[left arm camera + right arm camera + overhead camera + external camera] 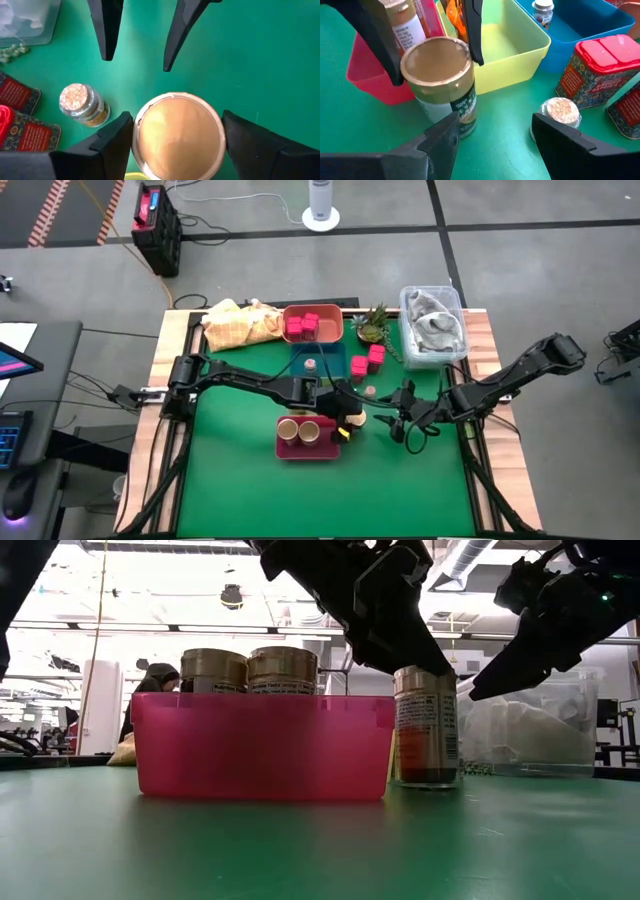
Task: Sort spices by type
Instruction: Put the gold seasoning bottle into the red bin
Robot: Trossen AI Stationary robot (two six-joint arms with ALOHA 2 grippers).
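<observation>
Left hand (175,145) at the tan-lidded jar (177,135)

Its spread fingers straddle the upright jar without closing; the pink tray (310,448) lies at nine o'clock. Right hand (492,137) waits open, nearby.

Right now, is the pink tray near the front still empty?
No: two tan-lidded jars already stand inside the pink tray.

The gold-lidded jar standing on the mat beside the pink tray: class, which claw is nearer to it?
Left. The left claw has a finger on either side of the gold-lidded jar. The right claw faces it, open, a short way off.
</observation>
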